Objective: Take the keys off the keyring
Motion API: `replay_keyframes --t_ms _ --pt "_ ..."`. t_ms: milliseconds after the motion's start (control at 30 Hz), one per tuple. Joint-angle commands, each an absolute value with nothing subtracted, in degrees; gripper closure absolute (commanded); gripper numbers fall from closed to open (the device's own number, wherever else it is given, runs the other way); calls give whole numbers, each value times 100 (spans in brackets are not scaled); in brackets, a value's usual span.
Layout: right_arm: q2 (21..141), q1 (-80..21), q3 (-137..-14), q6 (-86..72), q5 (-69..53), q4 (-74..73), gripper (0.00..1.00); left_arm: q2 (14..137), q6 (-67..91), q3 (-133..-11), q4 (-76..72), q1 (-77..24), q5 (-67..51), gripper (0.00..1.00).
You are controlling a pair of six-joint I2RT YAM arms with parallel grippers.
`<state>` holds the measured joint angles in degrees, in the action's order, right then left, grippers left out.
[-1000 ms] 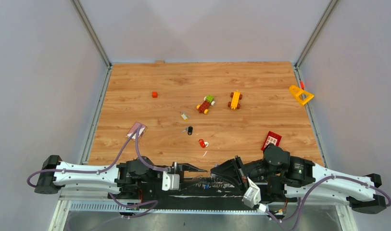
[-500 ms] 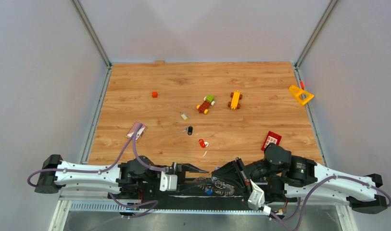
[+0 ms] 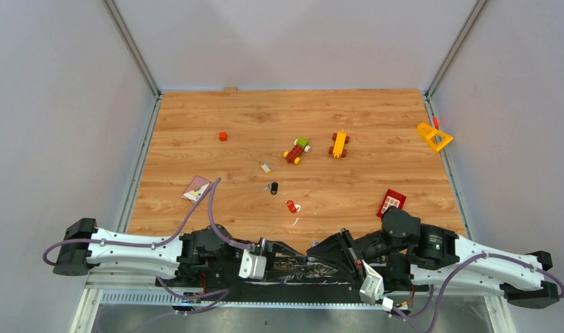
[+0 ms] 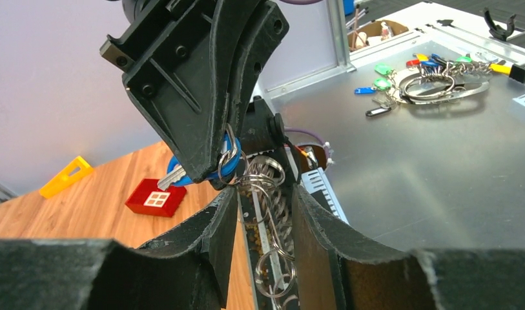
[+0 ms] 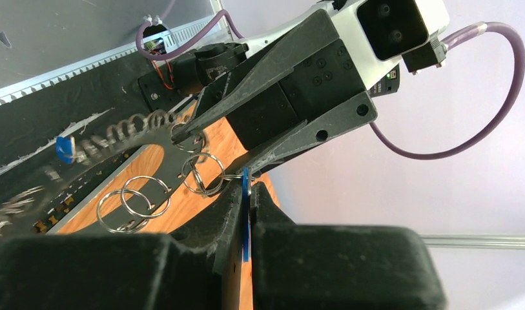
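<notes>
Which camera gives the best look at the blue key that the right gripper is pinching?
The left wrist view: the blue key shows its blue head and silver blade, clamped in the right gripper. The right wrist view shows it only edge-on, a thin blue strip between the jaws. The top view does not resolve it.

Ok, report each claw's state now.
Left claw: open, fingers either side of the keyring's split rings.
Right claw: closed on the blue key.
</notes>
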<state>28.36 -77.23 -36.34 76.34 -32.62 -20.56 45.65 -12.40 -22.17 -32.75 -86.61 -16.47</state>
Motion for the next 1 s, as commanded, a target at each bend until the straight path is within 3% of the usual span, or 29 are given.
replay_keyframes --t_ms 0,500,600,967 --pt "2823 -7760 -3911 7761 -3537 -1705 100 4711 -1162 -2548 -3543 -8657 -1477 56" --pt "2856 -7761 -3902 7772 -3695 -1643 100 4870 -1029 -2565 -3788 -8657 -1254 52" --pt "2856 -7759 -3902 7777 -3673 -1644 100 4913 -1020 -2566 -3855 -8657 -1318 58" --pt "2753 -7756 -3884 7828 -3503 -1678 100 4907 -1045 -2566 -3744 -8657 -1442 97"
